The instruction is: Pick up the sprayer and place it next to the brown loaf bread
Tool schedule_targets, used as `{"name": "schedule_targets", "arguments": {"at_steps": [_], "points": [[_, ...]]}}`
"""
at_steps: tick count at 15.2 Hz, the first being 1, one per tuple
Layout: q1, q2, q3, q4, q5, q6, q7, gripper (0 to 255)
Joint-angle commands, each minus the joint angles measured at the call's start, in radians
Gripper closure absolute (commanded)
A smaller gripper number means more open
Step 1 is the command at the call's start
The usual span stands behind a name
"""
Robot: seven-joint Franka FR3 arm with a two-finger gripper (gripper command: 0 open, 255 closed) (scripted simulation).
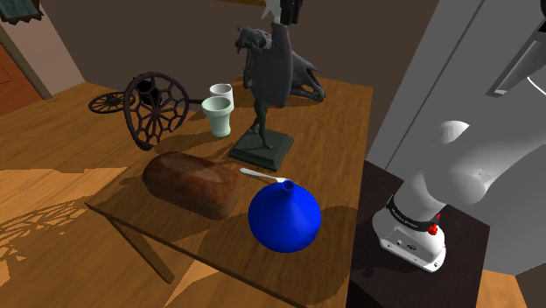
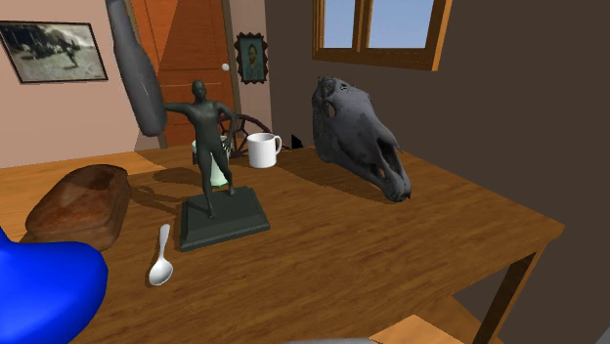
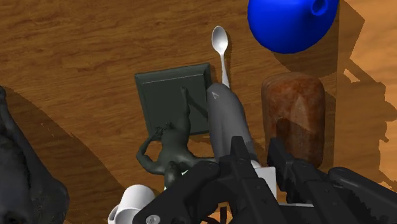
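The tool [image 3: 257, 159] is clamped on the grey sprayer [image 3: 226, 118], held above the table [image 3: 76, 57]. Lower it upright onto bare wood beside the brown loaf [image 3: 294, 121], clearing the statuette [image 3: 168, 153].

Narrow bare table [image 2: 440, 225] between loaf [image 2: 83, 205] and statue [image 2: 205, 137]; spoon [image 2: 159, 262], vase [image 2: 39, 288] alongside.

Wooden table [image 2: 391, 225], orange door [image 2: 191, 49], window [image 2: 376, 24]
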Motion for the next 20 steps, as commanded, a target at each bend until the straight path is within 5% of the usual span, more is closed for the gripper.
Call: {"name": "schedule_targets", "arguments": {"at_steps": [1,11,20], "points": [[0.015,0.024,0.039,0.014,0.005,0.015,0.055,255],[0.095,0.216,0.216,0.143,-0.030,0.090,0.304,255],[0.235,0.513,0.344,0.418,-0.176,0.088,0.536,255]]}}
